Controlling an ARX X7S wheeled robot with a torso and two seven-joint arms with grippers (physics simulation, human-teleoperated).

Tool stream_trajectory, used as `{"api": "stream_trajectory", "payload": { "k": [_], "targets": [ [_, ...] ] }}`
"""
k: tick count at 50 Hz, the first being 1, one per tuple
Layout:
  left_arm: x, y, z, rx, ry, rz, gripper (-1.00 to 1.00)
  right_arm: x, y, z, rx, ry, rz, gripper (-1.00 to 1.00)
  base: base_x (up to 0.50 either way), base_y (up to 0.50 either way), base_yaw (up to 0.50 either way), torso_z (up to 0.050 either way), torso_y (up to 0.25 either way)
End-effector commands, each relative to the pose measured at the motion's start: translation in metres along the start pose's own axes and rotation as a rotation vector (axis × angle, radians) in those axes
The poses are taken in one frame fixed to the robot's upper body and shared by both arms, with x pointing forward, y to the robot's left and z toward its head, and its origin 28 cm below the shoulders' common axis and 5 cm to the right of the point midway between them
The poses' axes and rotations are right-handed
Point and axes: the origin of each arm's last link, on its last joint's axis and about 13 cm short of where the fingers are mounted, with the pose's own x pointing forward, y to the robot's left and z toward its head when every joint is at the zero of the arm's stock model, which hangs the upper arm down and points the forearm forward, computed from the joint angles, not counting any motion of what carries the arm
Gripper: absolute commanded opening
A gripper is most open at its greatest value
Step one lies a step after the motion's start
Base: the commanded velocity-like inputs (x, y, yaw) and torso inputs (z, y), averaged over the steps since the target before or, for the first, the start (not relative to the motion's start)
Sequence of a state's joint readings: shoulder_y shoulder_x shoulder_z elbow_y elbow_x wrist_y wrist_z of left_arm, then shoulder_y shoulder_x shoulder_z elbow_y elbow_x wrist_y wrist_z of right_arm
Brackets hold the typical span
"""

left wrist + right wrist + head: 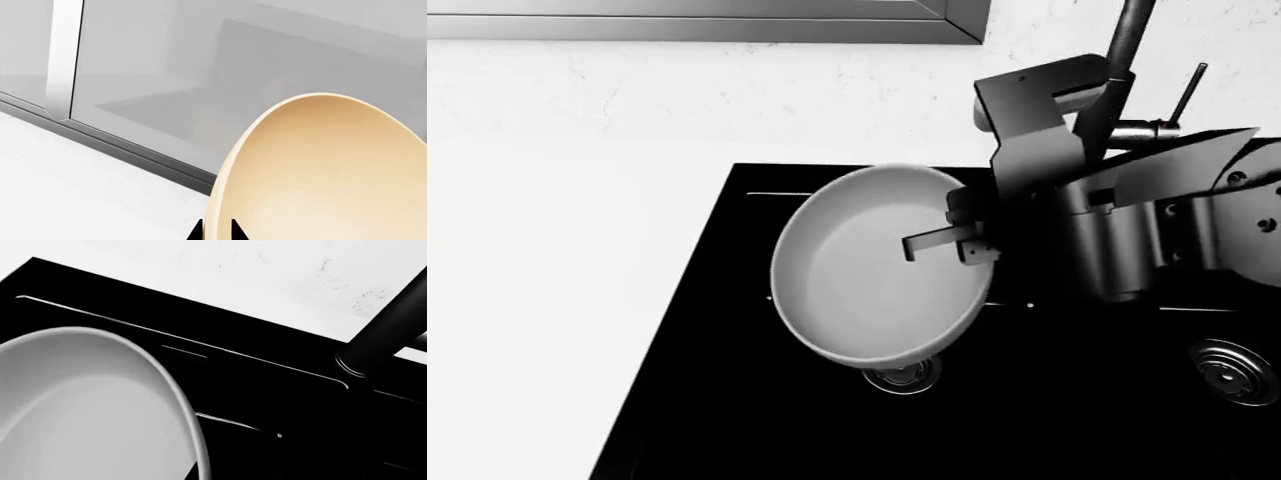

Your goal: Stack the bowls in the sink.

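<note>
Two basins make up the black sink (721, 420), its faucet (1126, 40) at one o'clock. Over the left basin hangs the grey bowl (874, 265), tilted, the right gripper (961, 243) clamped on its three-o'clock rim. Smaller, the tan bowl (327, 170) sits pinched in the left gripper (217, 231), near a grey cabinet (233, 65).

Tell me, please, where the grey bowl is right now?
In the head view the grey bowl hangs over the sink's left basin, its rim gripped by the right end effector, above the drain.
</note>
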State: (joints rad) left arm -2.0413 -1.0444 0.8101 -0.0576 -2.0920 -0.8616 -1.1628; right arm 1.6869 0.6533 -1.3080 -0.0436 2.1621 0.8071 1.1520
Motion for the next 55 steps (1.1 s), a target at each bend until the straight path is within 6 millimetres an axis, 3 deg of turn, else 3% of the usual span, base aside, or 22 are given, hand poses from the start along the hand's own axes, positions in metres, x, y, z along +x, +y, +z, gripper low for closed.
{"api": "stream_trajectory", "payload": {
  "k": [1, 28, 55],
  "targets": [
    [-0.001, 0.002, 0.001, -0.012, -0.010, 0.005, -1.00, 0.018, 0.005, -0.011, 0.014, 0.026, 0.040, -1.00, 0.00, 0.00, 0.00, 0.000, 0.010],
    [0.001, 0.002, -0.002, -0.009, -0.005, 0.005, -1.00, 0.054, 0.011, -0.043, 0.092, 0.078, 0.123, -1.00, 0.00, 0.00, 0.00, 0.000, 0.000],
    [0.001, 0.003, -0.003, -0.010, -0.002, 0.007, -1.00, 0.071, 0.006, -0.075, 0.146, 0.142, 0.132, -1.00, 0.00, 0.00, 0.00, 0.000, 0.001]
  ]
}}
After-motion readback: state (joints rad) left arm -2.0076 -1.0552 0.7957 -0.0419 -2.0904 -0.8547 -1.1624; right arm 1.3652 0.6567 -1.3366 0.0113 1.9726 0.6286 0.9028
